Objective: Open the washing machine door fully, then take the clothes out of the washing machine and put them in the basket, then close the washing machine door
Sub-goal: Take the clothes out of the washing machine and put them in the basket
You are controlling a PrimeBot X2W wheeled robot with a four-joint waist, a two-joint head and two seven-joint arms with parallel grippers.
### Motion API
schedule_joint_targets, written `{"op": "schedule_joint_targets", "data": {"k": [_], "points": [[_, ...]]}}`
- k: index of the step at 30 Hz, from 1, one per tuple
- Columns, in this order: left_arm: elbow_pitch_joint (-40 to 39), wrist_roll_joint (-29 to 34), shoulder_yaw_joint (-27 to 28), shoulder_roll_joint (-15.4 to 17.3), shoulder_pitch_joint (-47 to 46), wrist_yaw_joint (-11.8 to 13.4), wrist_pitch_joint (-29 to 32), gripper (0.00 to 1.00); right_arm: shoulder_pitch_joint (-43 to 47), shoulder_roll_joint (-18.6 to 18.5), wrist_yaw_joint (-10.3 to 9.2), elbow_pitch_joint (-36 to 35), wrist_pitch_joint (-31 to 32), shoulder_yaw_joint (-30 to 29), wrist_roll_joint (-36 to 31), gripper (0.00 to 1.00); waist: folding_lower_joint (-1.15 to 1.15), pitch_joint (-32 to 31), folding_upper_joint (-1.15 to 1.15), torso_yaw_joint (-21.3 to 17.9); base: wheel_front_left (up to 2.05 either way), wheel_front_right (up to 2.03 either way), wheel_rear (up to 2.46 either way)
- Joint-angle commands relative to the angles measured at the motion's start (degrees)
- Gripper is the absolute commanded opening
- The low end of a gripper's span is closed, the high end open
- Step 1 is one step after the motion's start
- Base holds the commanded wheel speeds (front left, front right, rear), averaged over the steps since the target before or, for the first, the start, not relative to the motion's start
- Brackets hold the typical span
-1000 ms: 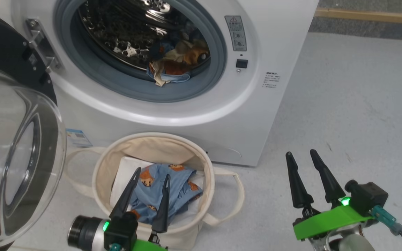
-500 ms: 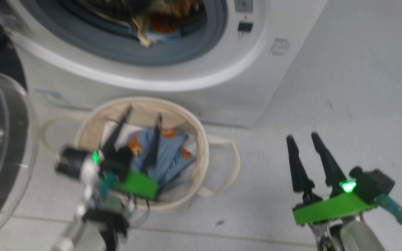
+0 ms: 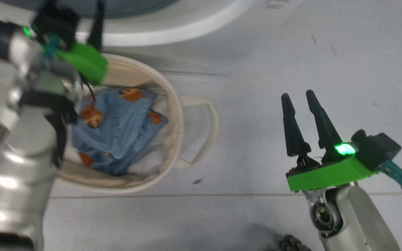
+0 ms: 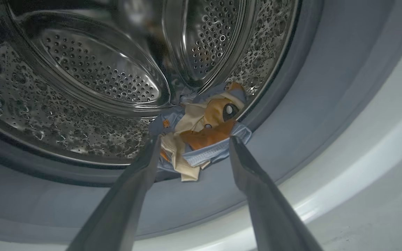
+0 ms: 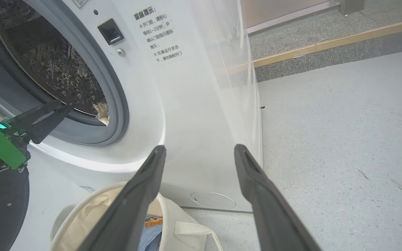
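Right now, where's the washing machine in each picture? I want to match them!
Head view: the washing machine runs along the top edge, white front curving above the basket.
Left wrist view: the washing machine is seen close up, shiny drum at upper left, white front at lower right.
Right wrist view: the washing machine stands left and middle, printed label up top.
Shared landmark: the grey rubber ring around the drum mouth.

Clothes (image 3: 117,132) in basket (image 3: 177,118) — washing machine (image 3: 173,31) behind
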Motion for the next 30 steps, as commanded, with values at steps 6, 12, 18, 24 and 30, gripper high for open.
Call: {"op": "schedule_joint_targets", "data": {"k": [6,12,18,24,30], "points": [[5.76,0.28,2.00,3.56,-10.88,-0.67,2.94,1.00,-1.19,0.08,0.06,-2.14,-0.70,1.89,1.63,1.00,-0.01,3.78,0.00,-3.99,0.00,0.00,0.00],[13.65,0.23,2.02,4.36,-18.20,-0.88,5.08,1.00,-1.70,0.08,0.06,-2.28,-0.70,2.62,2.47,1.00,-0.01,5.11,0.00,-5.87,0.00,0.00,0.00],[20.17,-0.54,1.84,3.81,-22.92,-1.45,6.03,1.00,-2.01,0.08,0.06,-2.57,-0.70,3.00,2.91,1.00,-0.01,6.26,0.00,-7.27,0.00,0.00,0.00],[25.40,0.32,0.58,3.50,-26.78,-0.09,5.98,1.00,-2.35,0.08,0.06,-2.84,-0.70,3.46,2.89,1.00,-0.01,7.63,0.00,-8.12,0.00,0.00,0.00],[29.74,1.59,-1.01,3.59,-28.81,2.02,4.02,1.00,-2.88,0.08,0.06,-3.06,-0.70,4.10,3.98,1.00,-0.01,8.76,0.00,-9.12,0.00,0.00,0.00]]}}
